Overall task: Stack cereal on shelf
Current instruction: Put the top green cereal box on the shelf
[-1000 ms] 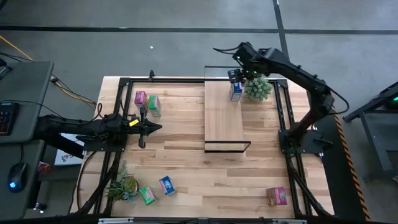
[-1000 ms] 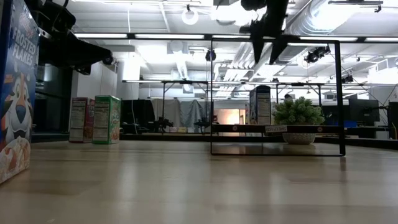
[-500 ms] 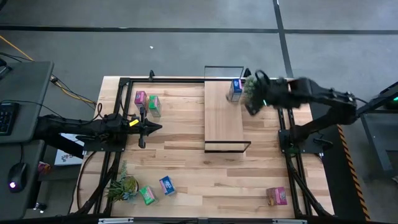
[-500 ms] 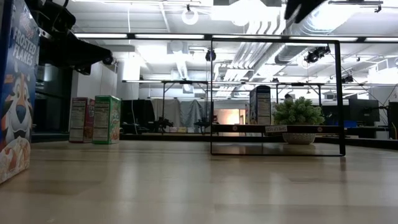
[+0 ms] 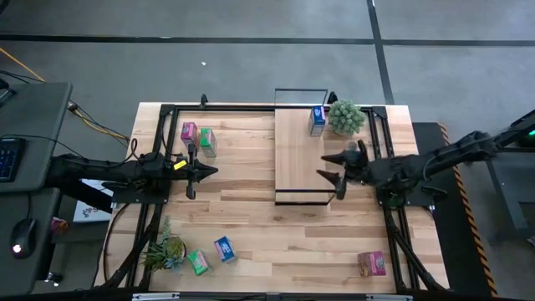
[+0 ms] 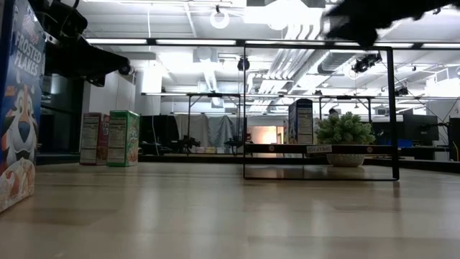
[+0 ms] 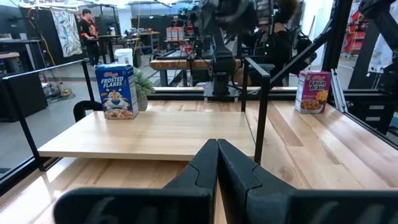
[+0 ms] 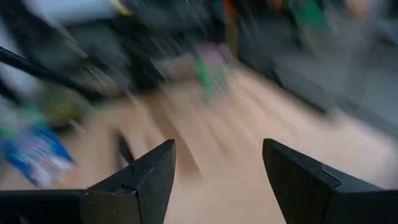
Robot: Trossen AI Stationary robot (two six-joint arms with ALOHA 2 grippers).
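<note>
Right jaws [image 5: 332,179] gape empty beside the shelf [image 5: 299,155], whose long axis runs front-to-back; left jaws [image 5: 206,170] pressed together.

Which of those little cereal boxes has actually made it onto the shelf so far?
Only the blue box, standing at the far end of the shelf beside the potted plant. The other five boxes are on the tabletop, off the shelf.

Light-wood shelf [image 5: 299,159] with black wire ends, upper centre of the high view, bearing one upright blue cereal box [image 5: 317,120] at its far right corner. Pink box [image 5: 189,131] and green box [image 5: 206,140] side by side upper left; green [image 5: 198,262] and blue [image 5: 224,248] lower left; pink [image 5: 373,263] lower right.
</note>
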